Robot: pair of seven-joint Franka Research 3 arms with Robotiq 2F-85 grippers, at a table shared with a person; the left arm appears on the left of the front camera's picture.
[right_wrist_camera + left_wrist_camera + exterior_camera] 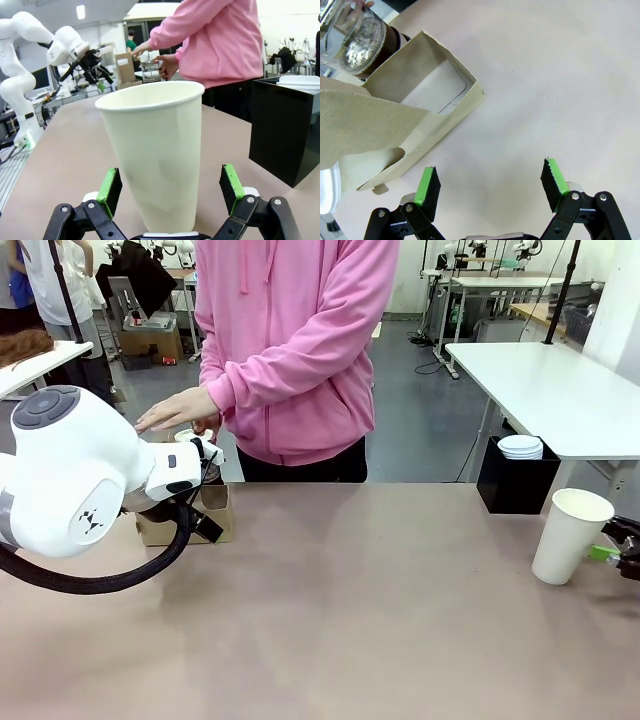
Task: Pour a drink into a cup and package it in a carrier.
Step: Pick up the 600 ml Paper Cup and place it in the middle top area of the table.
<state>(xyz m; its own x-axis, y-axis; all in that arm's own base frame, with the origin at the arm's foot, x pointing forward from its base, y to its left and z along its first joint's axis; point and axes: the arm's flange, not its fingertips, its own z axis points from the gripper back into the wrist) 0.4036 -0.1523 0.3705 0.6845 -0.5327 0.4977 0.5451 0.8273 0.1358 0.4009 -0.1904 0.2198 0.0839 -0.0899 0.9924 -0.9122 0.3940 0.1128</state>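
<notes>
Right wrist view sets the cup (pixel 155 150) dead centre, upright on the table (pixel 60 165). The right gripper (pixel 172 189) has its jaws spread to either side of it. A gap shows at each green pad (pixel 110 189), so nothing is gripped; the straddle looks like a line-up for a grasp. The cup is plain white paper, tapered, with a rolled rim, and no lid covers its mouth. At 3 o'clock from it stands a matte black box (pixel 280 130).

From the front camera, the cup sits at the table's 3 o'clock and the carrier (pixel 215 525) at about 10 o'clock, well apart. The left wrist camera shows that carrier as thin brown cardboard with creased folds, a low open box with an upright centre panel. The left gripper (pixel 491 184) hangs beside it, jaws wide and empty, probably waiting out of the way. At 11 o'clock in that view, just behind the carrier wall, is the jug (pixel 360 45), clear glass with a shiny steel part. The drink (pixel 396 39) shows through it as a dark band.

The person's hand (pixel 178 410) rests over the jug, likely steadying or offering it. Pouring appears not yet begun.
</notes>
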